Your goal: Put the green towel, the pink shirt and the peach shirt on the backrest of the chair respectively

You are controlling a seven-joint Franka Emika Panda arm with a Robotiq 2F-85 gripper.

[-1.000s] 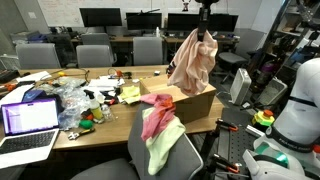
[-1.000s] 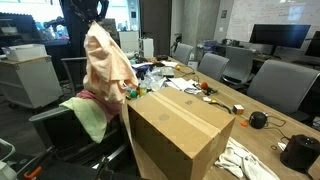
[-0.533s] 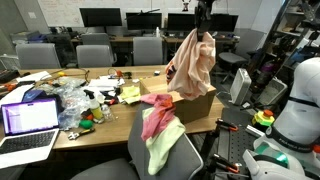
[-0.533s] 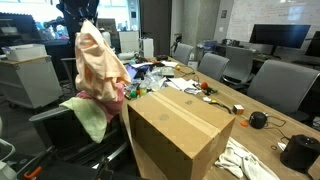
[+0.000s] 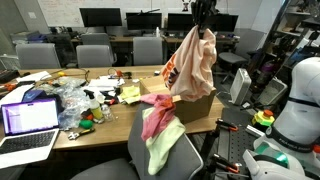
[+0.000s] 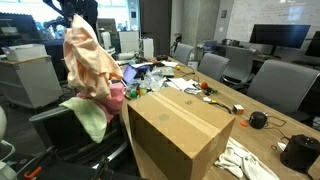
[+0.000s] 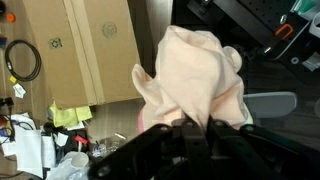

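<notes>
The peach shirt [image 5: 192, 65] hangs in a long fold from my gripper [image 5: 203, 27], which is shut on its top, high above the table's end. In the other exterior view the peach shirt [image 6: 88, 62] dangles under the gripper [image 6: 78, 16], just above and beside the chair [image 6: 55, 128]. On the chair's [image 5: 125, 165] backrest the pink shirt [image 5: 158, 114] lies draped over the green towel [image 5: 166, 150]. The green towel [image 6: 92, 118] also hangs down the backrest there, with the pink shirt [image 6: 116, 98] above it. The middle of the wrist view is filled by the peach shirt [image 7: 195, 75] pinched in the gripper [image 7: 192, 128].
A large cardboard box [image 6: 180, 135] stands on the table edge next to the chair, and shows as the box [image 5: 197, 102] behind the hanging shirt. A laptop [image 5: 28, 125], plastic bags and small clutter [image 5: 75, 100] cover the table. Other grey chairs [image 5: 148, 50] stand behind.
My gripper has carried the hanging peach shirt sideways away from the box, toward the space over the chair's backrest. The shirt swings a little. Towel and pink shirt have not moved.
</notes>
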